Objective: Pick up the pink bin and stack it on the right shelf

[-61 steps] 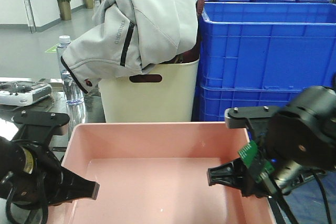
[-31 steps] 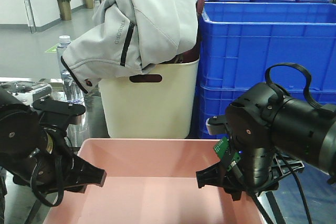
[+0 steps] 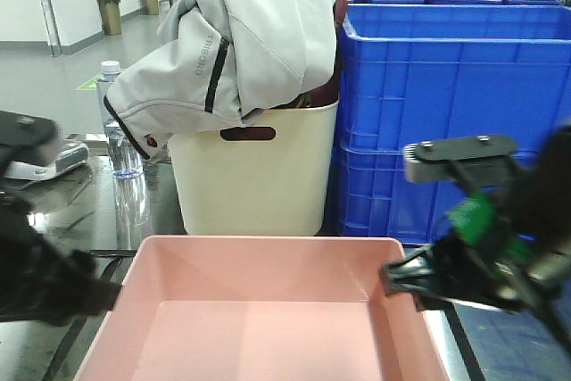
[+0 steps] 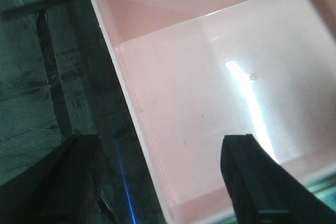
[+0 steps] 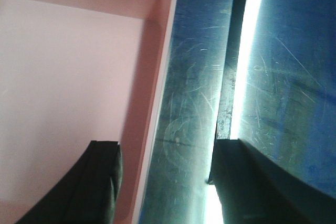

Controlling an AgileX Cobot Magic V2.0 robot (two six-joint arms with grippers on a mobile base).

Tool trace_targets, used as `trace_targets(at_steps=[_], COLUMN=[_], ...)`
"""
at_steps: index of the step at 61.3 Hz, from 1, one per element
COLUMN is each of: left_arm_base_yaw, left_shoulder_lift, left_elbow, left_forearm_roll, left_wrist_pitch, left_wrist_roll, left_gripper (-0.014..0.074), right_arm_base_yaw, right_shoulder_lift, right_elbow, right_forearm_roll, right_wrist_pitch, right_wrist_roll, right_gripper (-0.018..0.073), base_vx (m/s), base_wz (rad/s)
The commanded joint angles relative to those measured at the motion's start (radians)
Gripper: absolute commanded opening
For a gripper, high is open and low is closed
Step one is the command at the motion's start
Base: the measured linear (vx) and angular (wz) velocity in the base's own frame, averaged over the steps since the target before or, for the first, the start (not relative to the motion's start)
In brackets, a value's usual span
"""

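The front view looks forward from the robot's body, tilted a little down. The pink bin [image 3: 268, 310] fills its lower part, very near, with the cream tub [image 3: 254, 176] and blue crates [image 3: 446, 86] behind. The left wrist view looks steeply down from close above the bin's left rim, the left fingers [image 4: 257, 182] at its bottom edge. The right wrist view looks down along the right rim and the glossy surface [image 5: 194, 103], the right fingers [image 5: 89, 187] also at the bottom. All three share the bin — each wrist view shows one side of it.
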Motion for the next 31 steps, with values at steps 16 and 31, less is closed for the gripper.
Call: trace_targets(at_steps=[16, 31], left_arm_base_yaw=[-0.002, -0.002], left_shoulder_lift=[-0.397, -0.595], left_elbow=[0.33, 0.544], left_forearm_roll=[-0.266, -0.333], left_wrist_pitch=[-0.172, -0.214], left_wrist_roll=[0.263, 0.343], left_gripper=[0.0588, 0.0582], right_arm_base_yaw=[-0.005, -0.006], right_shoulder_lift=[-0.44, -0.628], right_elbow=[0.317, 0.488], right_forearm_roll=[0.19, 0.213], right_wrist_pitch=[-0.17, -0.175], right_wrist_roll=[-0.449, -0.491], right_gripper=[0.0441, 0.041], base_vx=[0.0, 0.0], base_wz=[0.0, 0.0])
